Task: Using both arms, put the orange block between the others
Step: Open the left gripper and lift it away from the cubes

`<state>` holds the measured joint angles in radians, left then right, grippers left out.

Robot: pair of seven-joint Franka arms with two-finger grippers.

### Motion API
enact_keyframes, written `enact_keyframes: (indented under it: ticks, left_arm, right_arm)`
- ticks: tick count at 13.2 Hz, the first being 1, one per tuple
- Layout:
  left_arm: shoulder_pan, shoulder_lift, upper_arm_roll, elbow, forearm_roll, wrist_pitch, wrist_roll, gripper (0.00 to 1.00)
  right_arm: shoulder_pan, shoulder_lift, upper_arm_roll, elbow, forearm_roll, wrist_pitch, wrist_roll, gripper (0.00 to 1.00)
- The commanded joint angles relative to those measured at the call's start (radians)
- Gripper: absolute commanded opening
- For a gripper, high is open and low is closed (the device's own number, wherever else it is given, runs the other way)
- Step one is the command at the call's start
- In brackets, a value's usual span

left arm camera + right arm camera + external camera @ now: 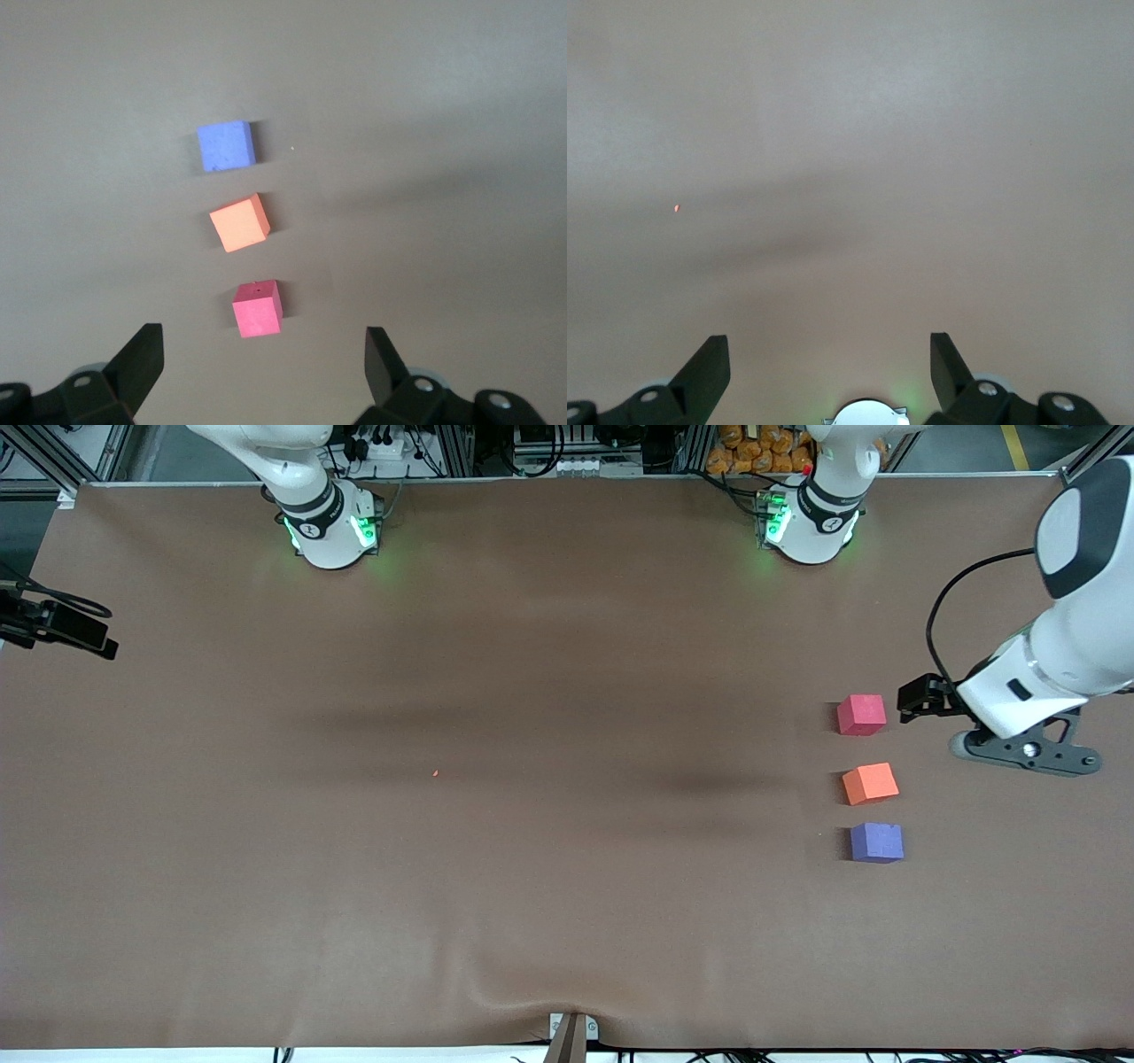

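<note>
Brown table [532,691], pinkish-red cube [861,715], orange block [869,783], purple-blue cube [876,842]

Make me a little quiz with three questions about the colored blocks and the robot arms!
1. True or false: the orange block already sits between the pinkish-red block and the purple-blue block.
2. Which block lies nearest the front camera? A) pinkish-red B) orange C) purple-blue
3. Fill in: the left end effector holds ____.

Key
1. True. The three blocks form a row toward the left arm's end of the table, orange in the middle, none touching.
2. C.
3. Nothing. It is open, up beside the pinkish-red block. The right end effector is open too, over bare table.
</note>
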<state>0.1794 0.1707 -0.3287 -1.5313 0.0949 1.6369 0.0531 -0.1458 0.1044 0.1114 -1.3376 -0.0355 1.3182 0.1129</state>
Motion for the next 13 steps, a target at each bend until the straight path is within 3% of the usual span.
enact_keyframes:
  ticks: [1,4,6,7,9,10,13]
  left_arm:
    - [0.06,-0.109,-0.022,0.002,-0.023,-0.096,0.011,1.0]
    - [0.057,-0.189,-0.041,-0.003,-0.027,-0.129,0.019,1.0]
    - [0.013,-0.207,-0.006,-0.001,-0.032,-0.132,0.019,1.0]
    - [-0.047,-0.217,0.054,-0.003,-0.032,-0.132,0.019,1.0]
    - [-0.231,-0.247,0.251,-0.01,-0.032,-0.147,0.025,1.0]
    - [-0.273,-0.25,0.295,-0.009,-0.032,-0.155,0.059,1.0]
    - [-0.278,-0.25,0.301,-0.003,-0.033,-0.164,0.096,1.0]
  right_arm:
    - [-0.029,-0.005,-0.006,0.008,0.014,-0.004,0.008,1.0]
    - [-0.026,0.0,-0.004,0.006,0.016,-0.002,0.01,1.0]
    - [-0.029,0.001,-0.004,0.005,0.019,0.041,0.011,1.0]
    - [-0.029,0.005,-0.004,0.002,0.02,0.059,0.011,1.0]
    - [-0.015,0.011,-0.002,-0.005,0.02,0.061,0.011,1.0]
    - [-0.003,0.023,-0.001,-0.005,0.019,0.058,0.011,1.0]
    - [0.011,0.035,-0.002,-0.008,0.019,0.049,0.011,1.0]
